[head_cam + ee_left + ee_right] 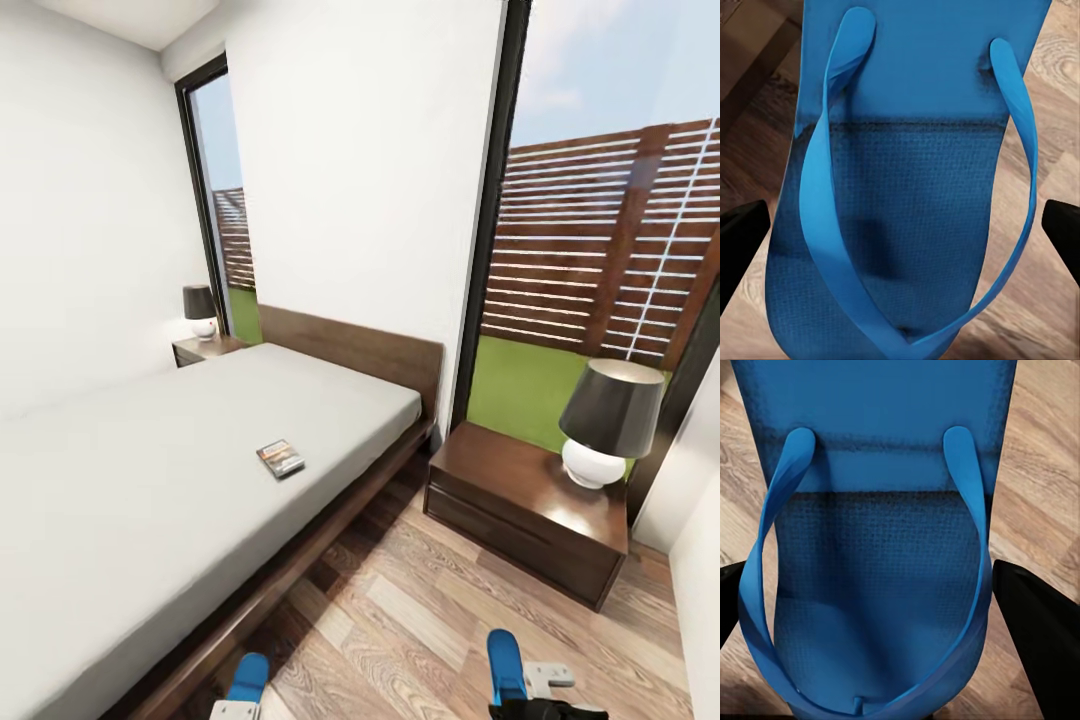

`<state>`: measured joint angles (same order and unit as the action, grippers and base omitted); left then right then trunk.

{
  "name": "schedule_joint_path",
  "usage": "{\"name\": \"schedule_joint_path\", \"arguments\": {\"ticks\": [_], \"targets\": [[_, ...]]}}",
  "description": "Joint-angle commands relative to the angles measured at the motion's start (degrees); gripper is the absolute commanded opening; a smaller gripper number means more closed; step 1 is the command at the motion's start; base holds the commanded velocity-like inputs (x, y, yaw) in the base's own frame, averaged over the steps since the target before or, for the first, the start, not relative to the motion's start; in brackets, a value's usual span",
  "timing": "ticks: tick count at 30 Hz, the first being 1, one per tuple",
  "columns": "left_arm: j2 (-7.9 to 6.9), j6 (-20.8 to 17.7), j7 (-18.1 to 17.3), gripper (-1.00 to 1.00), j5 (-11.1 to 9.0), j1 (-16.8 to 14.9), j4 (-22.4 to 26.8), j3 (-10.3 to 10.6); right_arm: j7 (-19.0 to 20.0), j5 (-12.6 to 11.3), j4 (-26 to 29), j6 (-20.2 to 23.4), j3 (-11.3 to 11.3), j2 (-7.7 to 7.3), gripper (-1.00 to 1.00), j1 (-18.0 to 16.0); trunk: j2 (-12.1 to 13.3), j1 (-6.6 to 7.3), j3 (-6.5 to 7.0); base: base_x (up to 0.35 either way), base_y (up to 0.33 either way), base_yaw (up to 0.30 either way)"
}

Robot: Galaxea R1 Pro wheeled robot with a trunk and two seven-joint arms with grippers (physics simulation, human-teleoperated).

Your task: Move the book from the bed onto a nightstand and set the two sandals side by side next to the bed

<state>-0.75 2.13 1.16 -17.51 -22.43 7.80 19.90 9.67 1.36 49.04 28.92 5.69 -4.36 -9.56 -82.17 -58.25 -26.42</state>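
two sandals between gripping fingers up close, book on bed from above

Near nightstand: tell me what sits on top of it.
On the near nightstand stands a table lamp with a dark shade and white round base. The lamp leaves most of the top bare.
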Motion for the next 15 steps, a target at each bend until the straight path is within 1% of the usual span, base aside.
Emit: {"name": "schedule_joint_path", "arguments": {"ticks": [1,4,7,15], "targets": [[-0.01,0.4,0.4,-1.0,-0.6,0.2,0.0,0.5,0.4,0.2,-0.1,0.3,0.1,0.03,-1.0,0.0,0.4,0.23,0.12,0.0,0.0,0.0],[0.02,0.7,0.4,-1.0,-0.8,0.9,0.0,0.6,0.4,0.2,-0.3,-0.1,0.1,0.02,-1.0,0.0,1.6,0.89,0.66,0.0,0.0,0.0],[0.04,0.9,0.4,-1.0,-0.9,1.6,-0.1,0.6,0.4,0.2,-1.4,-1.7,0.1,0.05,-1.0,0.0,2.8,1.55,1.2,0.0,0.0,0.0],[-0.15,1.0,0.4,-1.0,-1.0,2.5,-0.1,0.6,0.4,0.1,-2.3,-2.4,0.0,0.06,-1.0,0.0,6.0,3.3,2.64,0.0,0.0,0.0]]}}
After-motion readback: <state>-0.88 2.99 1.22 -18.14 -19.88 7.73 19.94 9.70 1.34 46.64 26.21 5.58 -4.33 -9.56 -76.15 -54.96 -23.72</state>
